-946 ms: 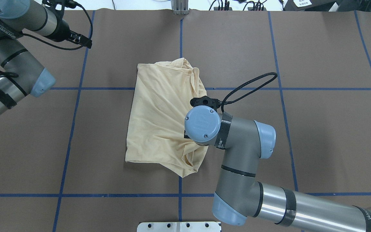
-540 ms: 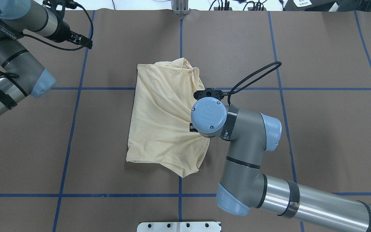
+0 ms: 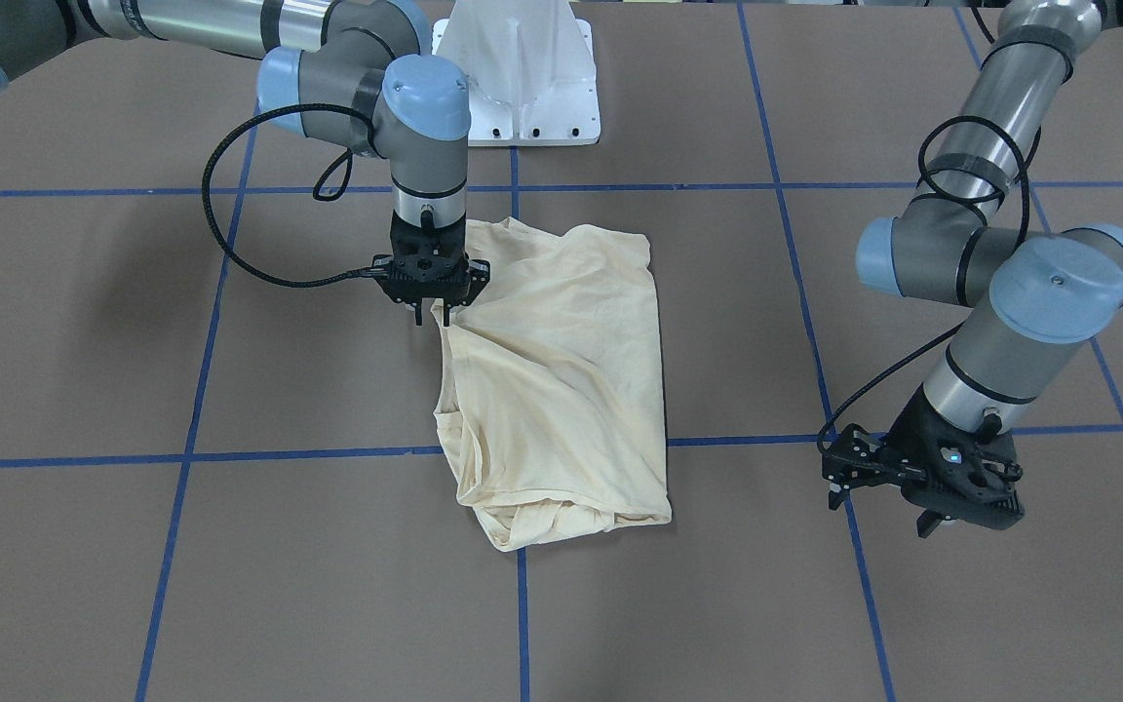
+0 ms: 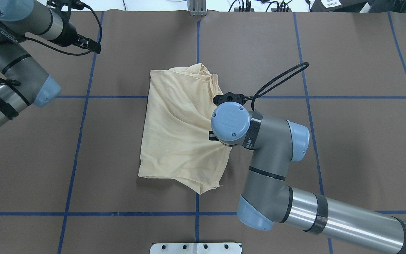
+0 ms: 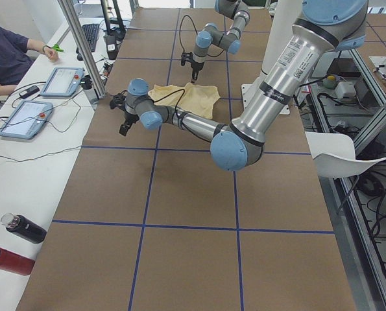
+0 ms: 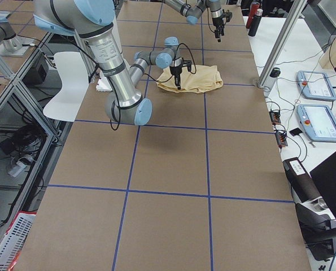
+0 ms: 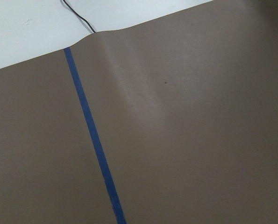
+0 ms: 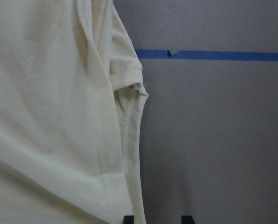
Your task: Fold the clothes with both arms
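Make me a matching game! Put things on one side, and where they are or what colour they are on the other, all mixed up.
Things:
1. T-shirt
2. right gripper
3. left gripper
4. tape lines

Place or colour:
A. blue
B. above bare brown table, away from the T-shirt
C. pale yellow
D. at the T-shirt's edge

Pairs: 1-C, 2-D, 3-B, 4-A.

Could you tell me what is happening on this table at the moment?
A cream shirt lies roughly folded in the middle of the table. The right gripper points straight down at the shirt's edge on the robot's right, fingers apart with the hem beside one of them, not clamped. The left gripper hangs open over bare table, well clear of the shirt.
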You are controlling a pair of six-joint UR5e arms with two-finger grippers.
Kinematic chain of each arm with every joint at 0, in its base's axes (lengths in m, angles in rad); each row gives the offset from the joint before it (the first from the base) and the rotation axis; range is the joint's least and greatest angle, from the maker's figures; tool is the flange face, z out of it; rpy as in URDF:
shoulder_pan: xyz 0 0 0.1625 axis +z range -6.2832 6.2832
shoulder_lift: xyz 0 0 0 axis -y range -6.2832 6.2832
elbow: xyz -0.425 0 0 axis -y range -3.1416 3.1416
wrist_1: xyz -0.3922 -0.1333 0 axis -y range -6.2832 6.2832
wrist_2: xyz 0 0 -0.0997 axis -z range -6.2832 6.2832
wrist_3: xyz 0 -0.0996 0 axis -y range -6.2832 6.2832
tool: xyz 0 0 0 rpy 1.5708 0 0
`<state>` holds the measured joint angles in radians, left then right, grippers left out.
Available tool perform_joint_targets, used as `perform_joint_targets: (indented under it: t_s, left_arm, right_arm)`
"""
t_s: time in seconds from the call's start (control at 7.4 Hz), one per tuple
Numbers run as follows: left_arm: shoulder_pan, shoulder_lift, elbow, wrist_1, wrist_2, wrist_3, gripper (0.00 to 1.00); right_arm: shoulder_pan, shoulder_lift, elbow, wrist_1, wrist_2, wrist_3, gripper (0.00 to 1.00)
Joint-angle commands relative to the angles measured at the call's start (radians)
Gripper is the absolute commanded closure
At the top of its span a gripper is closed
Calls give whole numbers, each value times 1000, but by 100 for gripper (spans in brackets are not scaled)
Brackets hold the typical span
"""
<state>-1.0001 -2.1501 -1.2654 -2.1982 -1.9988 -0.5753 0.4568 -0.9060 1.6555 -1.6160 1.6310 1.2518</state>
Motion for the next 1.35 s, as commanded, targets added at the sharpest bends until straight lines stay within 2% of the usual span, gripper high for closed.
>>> perform_joint_targets:
  t_s: [0.0, 0.14, 0.27, 0.41, 0.54, 0.68, 0.81, 1.08, 1.22]
  left_arm:
    - [0, 1, -5, 0, -2, -2, 0]
    - [3, 9, -37, 9, -5, -30, 0]
    - [17, 51, -104, 3, -70, -105, 0]
    - [52, 118, -233, 8, -98, -171, 0]
    - [120, 192, -359, 8, -101, -257, 0]
    - [194, 231, -443, 8, -94, -379, 0]
    - [274, 269, -494, 6, -71, -509, 0]
    - [473, 303, -520, 6, 132, -738, 0]
    - [521, 302, -520, 6, 152, -803, 0]
  right_arm:
    - [26, 7, -13, 39, 4, 11, 0]
    - [29, 6, -10, 50, 12, 26, 0]
    - [32, 1, 0, 51, 41, 44, 0]
    - [39, -23, 42, 53, 62, 52, 0]
    - [39, -90, 129, 51, 66, 51, 0]
    - [39, -143, 198, 51, 69, 51, 0]
    - [39, -168, 234, 51, 78, 52, 0]
    - [39, -171, 237, 51, 78, 52, 0]
    - [39, -171, 237, 51, 78, 52, 0]
